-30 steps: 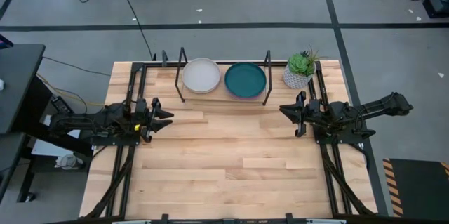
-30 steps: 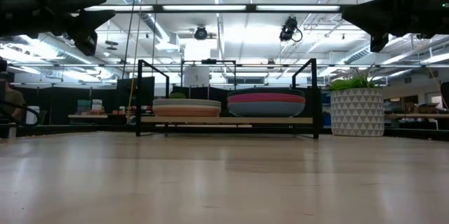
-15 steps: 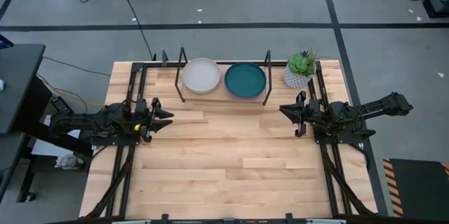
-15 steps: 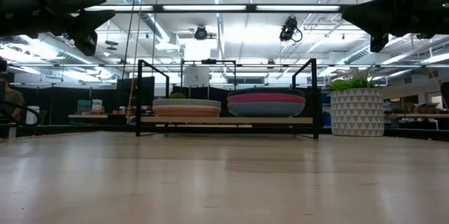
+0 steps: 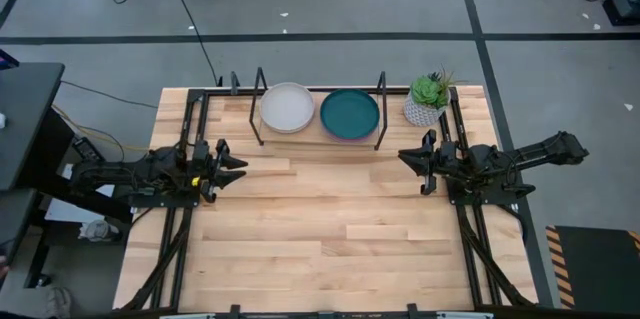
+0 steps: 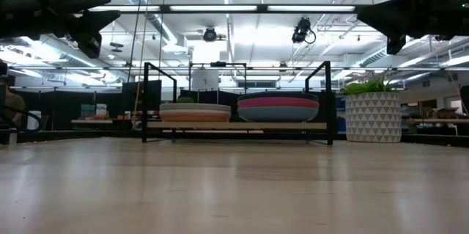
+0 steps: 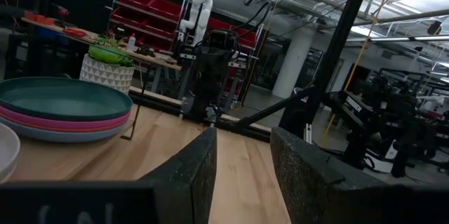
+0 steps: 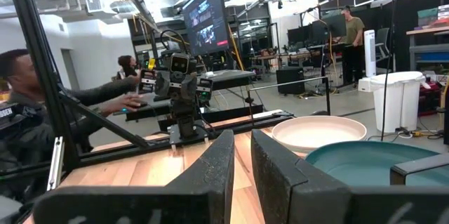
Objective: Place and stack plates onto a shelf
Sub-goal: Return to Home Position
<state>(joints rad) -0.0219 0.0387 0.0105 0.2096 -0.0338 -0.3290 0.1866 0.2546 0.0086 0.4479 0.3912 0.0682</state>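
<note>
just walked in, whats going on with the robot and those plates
Nothing is being handled right now. The plates sit in two stacks on the shelf at the far edge of the table. The left stack is topped by a pale grey plate and the right one by a teal plate, with a potted plant beside the shelf. The left gripper and right gripper hang open and empty over the table's two sides, clear of the shelf. The stacking looks finished.

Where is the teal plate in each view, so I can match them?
High view: teal plate sits right of the grey plate.
Low view: teal plate, dark rim topping the right stack.
Left wrist view: teal plate lies over a pink plate.
Right wrist view: teal plate is nearest the camera.
Shared landmark: the grey plate, in all four.
</note>
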